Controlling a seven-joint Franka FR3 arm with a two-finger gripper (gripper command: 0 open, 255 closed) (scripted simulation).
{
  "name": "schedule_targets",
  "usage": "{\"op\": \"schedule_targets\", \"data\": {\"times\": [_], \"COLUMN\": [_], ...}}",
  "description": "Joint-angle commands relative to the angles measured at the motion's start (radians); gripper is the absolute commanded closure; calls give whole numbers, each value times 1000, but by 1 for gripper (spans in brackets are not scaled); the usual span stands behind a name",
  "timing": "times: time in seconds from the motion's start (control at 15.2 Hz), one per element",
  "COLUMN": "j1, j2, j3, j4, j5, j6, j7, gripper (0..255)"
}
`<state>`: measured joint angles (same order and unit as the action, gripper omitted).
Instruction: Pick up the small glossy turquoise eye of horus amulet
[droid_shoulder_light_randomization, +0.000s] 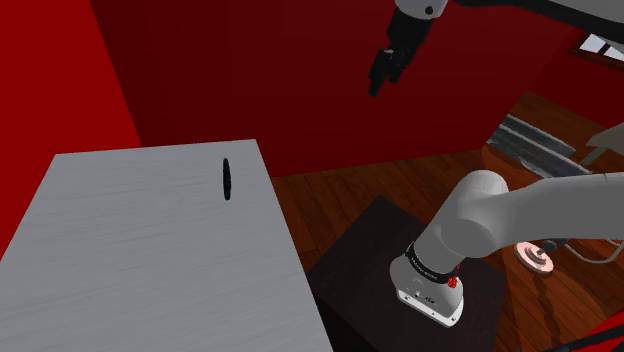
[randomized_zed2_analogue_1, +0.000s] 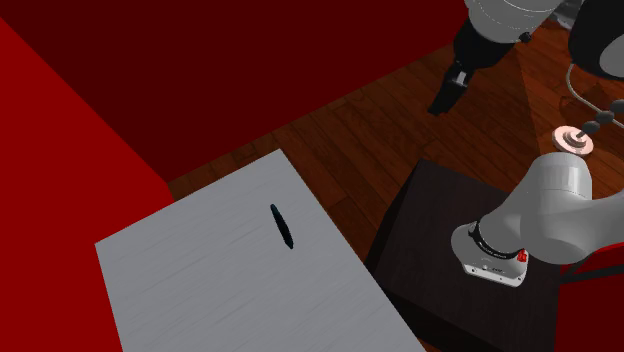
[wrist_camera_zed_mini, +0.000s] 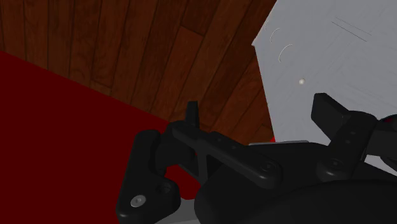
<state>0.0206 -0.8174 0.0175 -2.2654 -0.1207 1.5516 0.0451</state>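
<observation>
- Grey surface (droid_shoulder_light_randomization: 130, 260) carries the amulet (droid_shoulder_light_randomization: 227, 180), a slim sliver that reads almost black with only a hint of teal. It sits near the far corner, at about 1 o'clock from the surface's middle in the shoulder view.
- High over the wooden floor (droid_shoulder_light_randomization: 330, 190) hangs the tool (droid_shoulder_light_randomization: 378, 85), well apart from the surface. The amulet lies at roughly 8 o'clock from it in the shoulder view.
- In the wrist view the tool (wrist_camera_zed_mini: 259, 108) is released: its 2 black fingers (wrist_camera_zed_mini: 327, 109) stand apart with nothing between them.
- By my judgement none of the pick is done. The tool is not yet over the amulet, so the approach, the descent, the closing and the lift are all left.
- The second exterior view gives the amulet (randomized_zed2_analogue_1: 282, 226) as a long narrow shape slanting towards 5 o'clock. It also sets the tool (randomized_zed2_analogue_1: 440, 103) above bare boards, beyond the dark stand (randomized_zed2_analogue_1: 420, 230).
- The shoulder view turns the same amulet into a thin stroke running 12 to 6 o'clock. I cannot tell from either view whether it stands on edge or lies flat.
- The wrist view adds the gap between the fingers and a corner of the surface (wrist_camera_zed_mini: 331, 57) beyond the fingertips.
</observation>
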Motion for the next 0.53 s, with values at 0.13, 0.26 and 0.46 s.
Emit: {"op": "schedule_targets", "data": {"times": [0.13,0.26,0.46], "j1": [1,2,4], "j2": [18,41,88], "j3": [37,74,130], "j4": [-23,-41,-56], "j5": [33,65,111], "j6": [30,62,113], "j7": [68,136,236], "gripper": [0,0,0]}}
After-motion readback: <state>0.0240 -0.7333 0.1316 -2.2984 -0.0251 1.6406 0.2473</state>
